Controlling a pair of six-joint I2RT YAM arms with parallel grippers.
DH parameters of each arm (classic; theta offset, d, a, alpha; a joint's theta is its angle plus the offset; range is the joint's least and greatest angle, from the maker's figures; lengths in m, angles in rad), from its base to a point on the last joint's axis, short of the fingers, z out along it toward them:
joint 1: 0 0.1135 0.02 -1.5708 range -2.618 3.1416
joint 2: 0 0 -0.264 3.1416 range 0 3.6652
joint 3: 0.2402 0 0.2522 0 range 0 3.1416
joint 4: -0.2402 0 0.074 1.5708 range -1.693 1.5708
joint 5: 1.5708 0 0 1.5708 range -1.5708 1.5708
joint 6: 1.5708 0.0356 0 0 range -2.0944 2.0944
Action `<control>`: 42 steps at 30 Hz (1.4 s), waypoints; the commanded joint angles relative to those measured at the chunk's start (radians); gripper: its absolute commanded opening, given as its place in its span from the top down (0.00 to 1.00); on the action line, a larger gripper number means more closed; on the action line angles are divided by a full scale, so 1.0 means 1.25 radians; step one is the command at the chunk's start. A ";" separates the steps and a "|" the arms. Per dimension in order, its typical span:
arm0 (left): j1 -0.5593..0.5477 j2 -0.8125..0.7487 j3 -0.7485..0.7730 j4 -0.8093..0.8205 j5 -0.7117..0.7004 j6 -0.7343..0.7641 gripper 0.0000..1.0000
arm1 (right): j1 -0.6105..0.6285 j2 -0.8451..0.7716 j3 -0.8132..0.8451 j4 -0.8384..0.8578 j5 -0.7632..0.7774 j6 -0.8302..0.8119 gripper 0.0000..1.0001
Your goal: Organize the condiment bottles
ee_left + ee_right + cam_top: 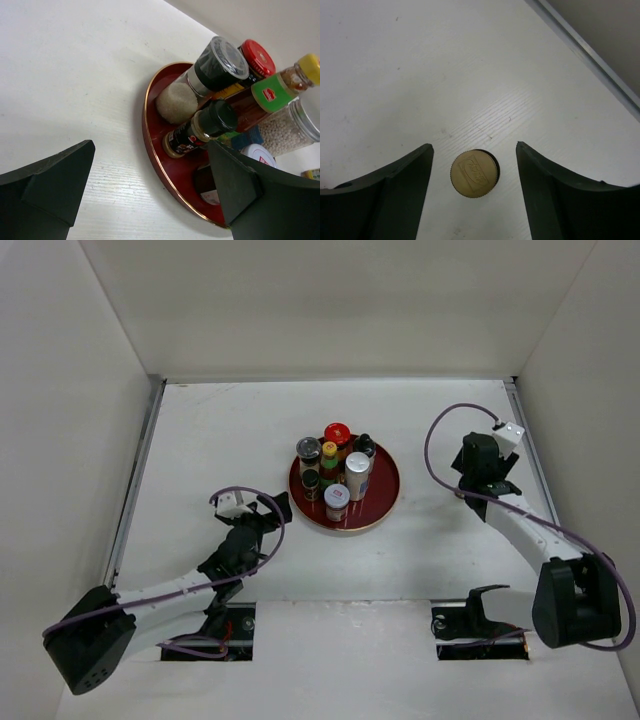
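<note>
Bottles bunched on the tray, one stray sitting between the right arm's fingers

The round red tray with a thin gold rim (384, 496) sits mid-table with the condiment bottles (334, 468) packed upright on it. There's a red-capped jar (337, 432) at the back, a yellow-capped green-label bottle (272, 90) in the middle and a small black-capped bottle (200, 127) nearer the left arm. The left gripper (150, 150) hangs just short of the tray's rim, jaws spread, nothing in them. The right gripper (474, 147) is well off to the right with its fingers wide apart, one on each side of a ridged round gold cap (474, 174) on the white table (395, 60) — not touching it. It's probably a bottle top, but the body is hidden from above.
</note>
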 commanded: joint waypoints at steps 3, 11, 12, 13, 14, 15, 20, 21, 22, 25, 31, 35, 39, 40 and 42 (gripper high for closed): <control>0.023 -0.038 -0.021 0.019 -0.020 -0.037 0.00 | -0.006 0.060 0.049 0.049 -0.023 -0.007 0.43; 0.034 -0.019 -0.014 0.009 -0.008 -0.057 0.00 | 0.169 -0.072 0.077 0.059 0.090 -0.057 0.73; 0.038 -0.018 -0.014 0.009 -0.009 -0.059 0.00 | 0.209 -0.080 0.086 0.059 0.086 -0.059 0.73; 0.046 -0.013 -0.014 0.009 -0.008 -0.061 0.00 | 0.244 -0.080 0.097 0.058 0.076 -0.060 0.72; 0.060 -0.010 -0.015 0.009 -0.004 -0.064 0.00 | 0.274 -0.074 0.104 0.059 0.066 -0.059 0.72; 0.067 -0.010 -0.016 0.008 0.003 -0.066 0.00 | 0.296 -0.064 0.109 0.064 0.060 -0.054 0.71; 0.105 -0.013 -0.012 -0.035 0.023 -0.082 0.00 | 0.396 0.023 0.118 0.153 0.039 -0.038 0.71; 0.112 -0.006 -0.010 -0.042 0.023 -0.084 0.00 | 0.402 0.044 0.119 0.179 0.030 -0.035 0.71; 0.117 0.003 -0.008 -0.046 0.024 -0.086 0.00 | 0.405 0.065 0.122 0.202 0.022 -0.035 0.71; 0.125 0.021 -0.002 -0.048 0.027 -0.089 0.00 | 0.414 0.126 0.129 0.259 0.000 -0.040 0.71; 0.137 0.058 0.002 -0.040 0.020 -0.089 0.00 | 0.431 0.206 0.140 0.292 -0.009 -0.055 0.68; 0.139 0.115 0.009 -0.009 0.021 -0.089 0.00 | 0.442 0.225 0.129 0.293 -0.010 -0.060 0.41; 0.143 0.163 0.023 0.014 0.031 -0.085 0.00 | 0.442 0.192 0.113 0.294 -0.010 -0.057 0.17; 0.143 0.163 0.026 0.009 0.035 -0.085 0.00 | 0.442 0.173 0.108 0.294 -0.010 -0.052 0.12; 0.144 0.166 0.033 0.007 0.043 -0.084 0.00 | 0.442 0.134 0.095 0.292 -0.010 -0.050 0.03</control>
